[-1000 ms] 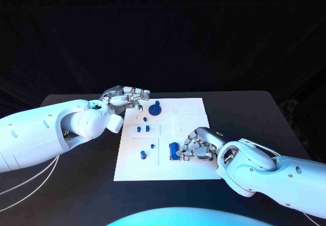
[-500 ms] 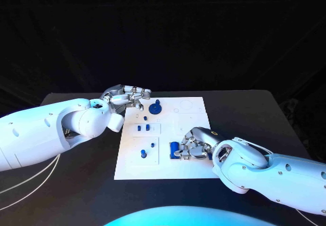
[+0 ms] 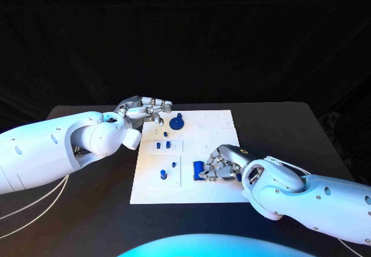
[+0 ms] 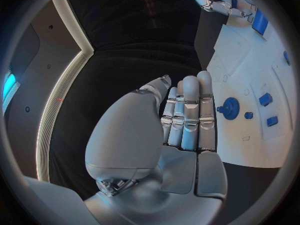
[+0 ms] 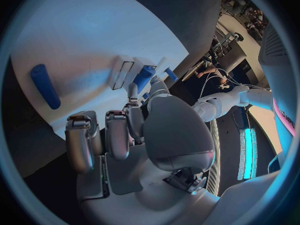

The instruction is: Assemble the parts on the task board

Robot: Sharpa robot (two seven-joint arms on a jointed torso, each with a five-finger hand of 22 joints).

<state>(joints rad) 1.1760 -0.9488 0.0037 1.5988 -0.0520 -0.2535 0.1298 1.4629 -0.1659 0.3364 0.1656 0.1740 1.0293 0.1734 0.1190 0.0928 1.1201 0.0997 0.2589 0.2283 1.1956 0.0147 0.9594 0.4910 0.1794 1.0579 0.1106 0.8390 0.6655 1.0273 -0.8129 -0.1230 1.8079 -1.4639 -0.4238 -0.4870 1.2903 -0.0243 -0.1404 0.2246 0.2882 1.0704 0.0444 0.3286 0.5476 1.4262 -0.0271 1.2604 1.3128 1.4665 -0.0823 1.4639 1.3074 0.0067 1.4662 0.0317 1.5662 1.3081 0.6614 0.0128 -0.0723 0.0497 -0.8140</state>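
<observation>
The right hand (image 3: 222, 165) hovers at about five o'clock over the task board (image 3: 216, 190), fingers curled above a blue block (image 3: 199, 169) that stands in the board's near slot, apparently ready to steady or press it home. The left hand (image 3: 143, 111) hangs at the board's eleven o'clock corner, fingers straight together, holding nothing, probably parked clear of the work. The blue gear (image 3: 177, 124) on its peg sits just beside that hand, and small blue pegs (image 3: 163, 145) wait mid-board.
</observation>
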